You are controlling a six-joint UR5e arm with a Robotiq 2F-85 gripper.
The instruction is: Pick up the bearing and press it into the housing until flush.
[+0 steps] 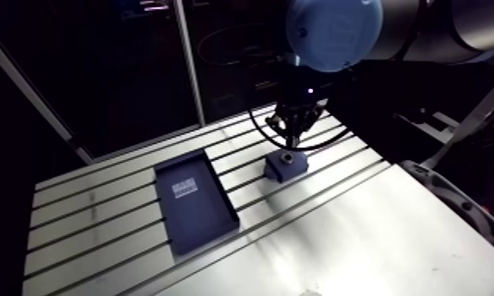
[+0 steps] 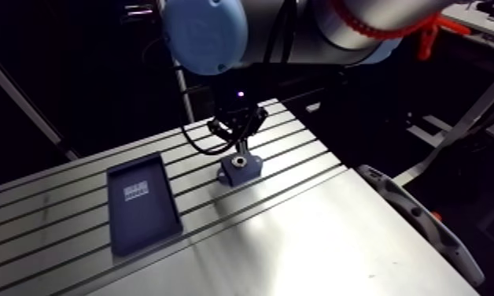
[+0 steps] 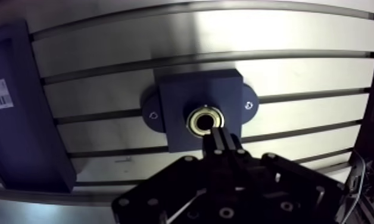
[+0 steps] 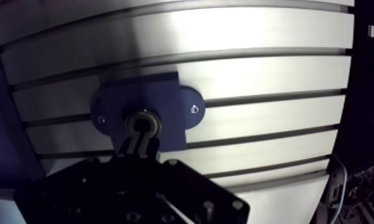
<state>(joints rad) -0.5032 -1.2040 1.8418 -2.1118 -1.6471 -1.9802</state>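
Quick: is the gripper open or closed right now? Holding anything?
Gripper: closed, holding nothing; its tips are at the bearing, which sits in the housing.

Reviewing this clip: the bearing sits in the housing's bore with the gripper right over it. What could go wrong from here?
1. The shut gripper meets the bearing at its near rim, not over its centre. An off-centre push could tilt it in the housing instead of seating it flush.
2. I cannot tell whether the housing is fastened to the table, so it might shift under load.
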